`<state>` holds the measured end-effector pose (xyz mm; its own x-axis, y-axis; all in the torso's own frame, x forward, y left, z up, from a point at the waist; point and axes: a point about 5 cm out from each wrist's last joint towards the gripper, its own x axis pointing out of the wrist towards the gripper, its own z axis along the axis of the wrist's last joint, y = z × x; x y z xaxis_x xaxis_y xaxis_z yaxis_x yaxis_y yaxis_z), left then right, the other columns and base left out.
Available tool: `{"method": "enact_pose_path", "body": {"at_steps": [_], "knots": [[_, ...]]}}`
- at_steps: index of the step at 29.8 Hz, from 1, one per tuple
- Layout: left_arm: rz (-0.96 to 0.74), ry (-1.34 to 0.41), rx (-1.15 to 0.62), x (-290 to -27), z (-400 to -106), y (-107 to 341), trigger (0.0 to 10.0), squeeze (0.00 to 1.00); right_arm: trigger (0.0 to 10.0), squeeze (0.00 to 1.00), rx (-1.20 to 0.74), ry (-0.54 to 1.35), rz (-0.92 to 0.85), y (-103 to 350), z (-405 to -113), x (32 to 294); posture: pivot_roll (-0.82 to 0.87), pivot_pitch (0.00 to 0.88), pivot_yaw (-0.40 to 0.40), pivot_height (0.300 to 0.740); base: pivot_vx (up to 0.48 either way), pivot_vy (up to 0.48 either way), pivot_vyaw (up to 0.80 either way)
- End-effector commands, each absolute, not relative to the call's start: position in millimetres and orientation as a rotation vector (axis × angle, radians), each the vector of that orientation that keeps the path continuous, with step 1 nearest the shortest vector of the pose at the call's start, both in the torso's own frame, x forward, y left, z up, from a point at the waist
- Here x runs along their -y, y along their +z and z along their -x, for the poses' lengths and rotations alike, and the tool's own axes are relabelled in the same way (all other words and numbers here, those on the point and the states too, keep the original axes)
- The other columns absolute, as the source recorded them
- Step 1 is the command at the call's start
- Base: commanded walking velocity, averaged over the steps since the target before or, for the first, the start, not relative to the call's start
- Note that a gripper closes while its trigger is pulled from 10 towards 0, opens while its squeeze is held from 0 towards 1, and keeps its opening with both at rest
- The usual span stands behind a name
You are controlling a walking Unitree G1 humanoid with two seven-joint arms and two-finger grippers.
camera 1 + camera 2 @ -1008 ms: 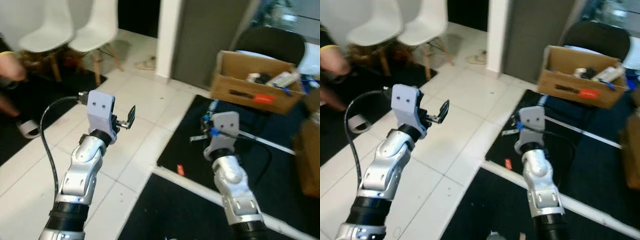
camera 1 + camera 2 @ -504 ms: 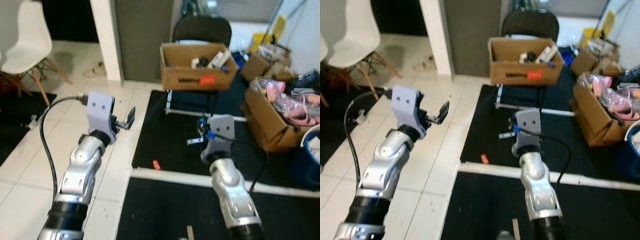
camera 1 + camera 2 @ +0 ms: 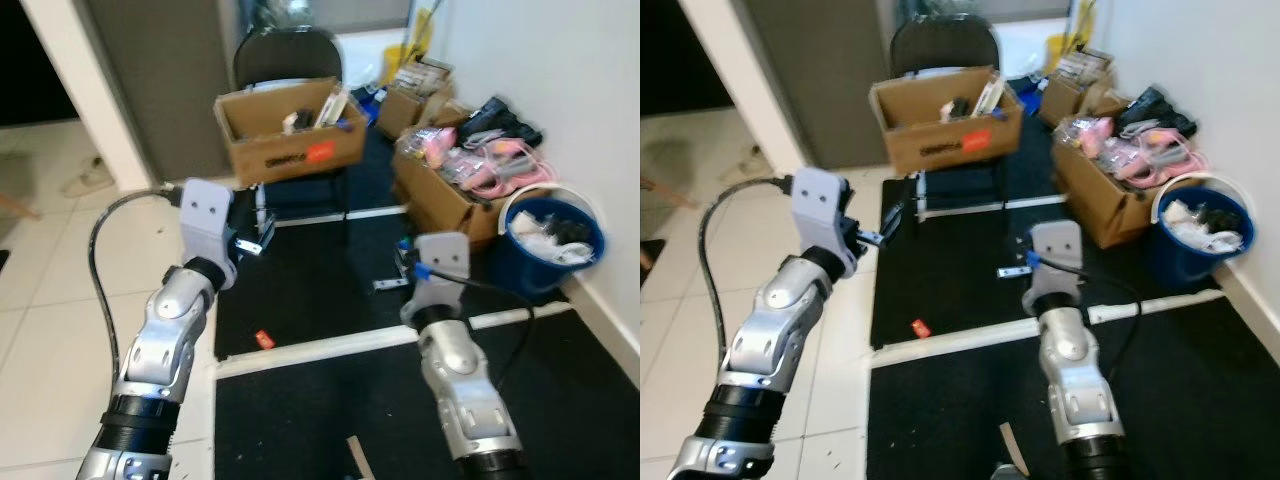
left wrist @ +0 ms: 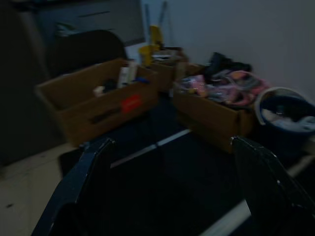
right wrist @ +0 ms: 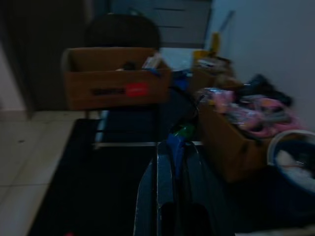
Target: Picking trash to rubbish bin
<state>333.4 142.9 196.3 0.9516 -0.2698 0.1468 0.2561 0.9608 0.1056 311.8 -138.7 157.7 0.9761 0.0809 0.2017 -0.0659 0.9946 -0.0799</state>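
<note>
The left gripper (image 4: 170, 191) hovers spread wide and empty, the right gripper (image 5: 170, 184) pinches something small and blue, and the blue rubbish bin (image 3: 553, 240) stands by the wall.
</note>
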Motion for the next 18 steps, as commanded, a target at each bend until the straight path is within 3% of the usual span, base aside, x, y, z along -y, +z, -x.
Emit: {"method": "enact_pose_path", "body": {"at_steps": [1,14,18], "knots": [[-0.103,-0.232,0.133,-152.3,-330.7,191.2,10.0,0.0,10.0,0.0,0.178,0.1,0.067,150.8,-311.5,133.2,0.03,0.158,0.052,0.74,0.0,0.0,-0.8],[-0.098,-0.165,0.059,-166.9,-323.4,173.2,10.0,0.0,10.0,0.0,0.148,0.076,0.045,148.4,-318.6,140.3,0.02,0.146,0.042,0.74,0.0,0.0,-0.79],[-0.111,-0.139,0.023,-162.8,-329.4,165.9,10.0,0.0,10.0,0.0,0.077,0.067,0.017,137.2,-317.0,142.7,0.0,0.145,0.033,0.74,0.0,0.0,0.0]]}}
